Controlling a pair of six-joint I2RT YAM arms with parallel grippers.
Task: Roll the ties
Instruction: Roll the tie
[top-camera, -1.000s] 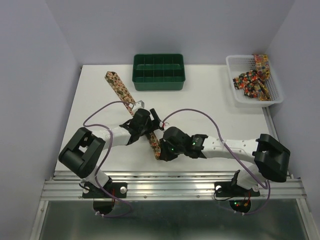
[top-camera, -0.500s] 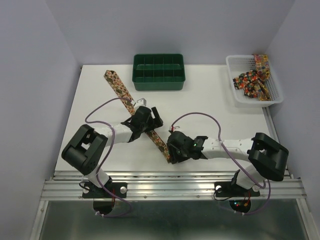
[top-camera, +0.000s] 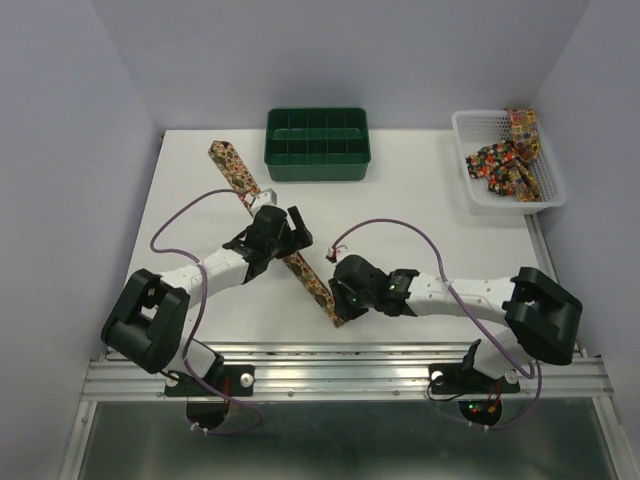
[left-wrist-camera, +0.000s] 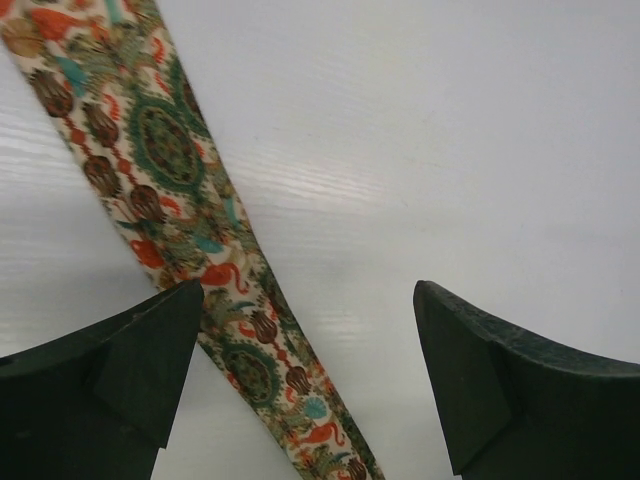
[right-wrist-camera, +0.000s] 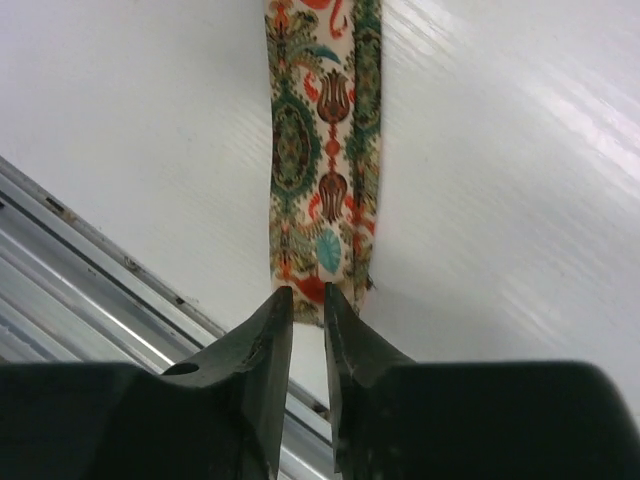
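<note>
One patterned tie (top-camera: 236, 172) lies flat and diagonal on the white table, from the far left to the near middle. My left gripper (top-camera: 284, 216) hovers open over its middle; in the left wrist view the tie (left-wrist-camera: 170, 150) passes just inside the left finger (left-wrist-camera: 130, 350), and the gripper (left-wrist-camera: 305, 300) is empty. My right gripper (top-camera: 340, 306) sits at the tie's near end. In the right wrist view its jaws (right-wrist-camera: 308, 292) are closed to a narrow slit on the end of the tie (right-wrist-camera: 320, 150).
A green compartment tray (top-camera: 318, 160) stands at the far middle. A white mesh basket (top-camera: 460, 125) at the far right holds more ties (top-camera: 505, 160). The metal rail of the near table edge (right-wrist-camera: 90, 270) runs just in front of the right gripper.
The tie's near end has slid right with my right gripper. My left gripper has moved a little farther up along the tie and its arm has stretched out.
</note>
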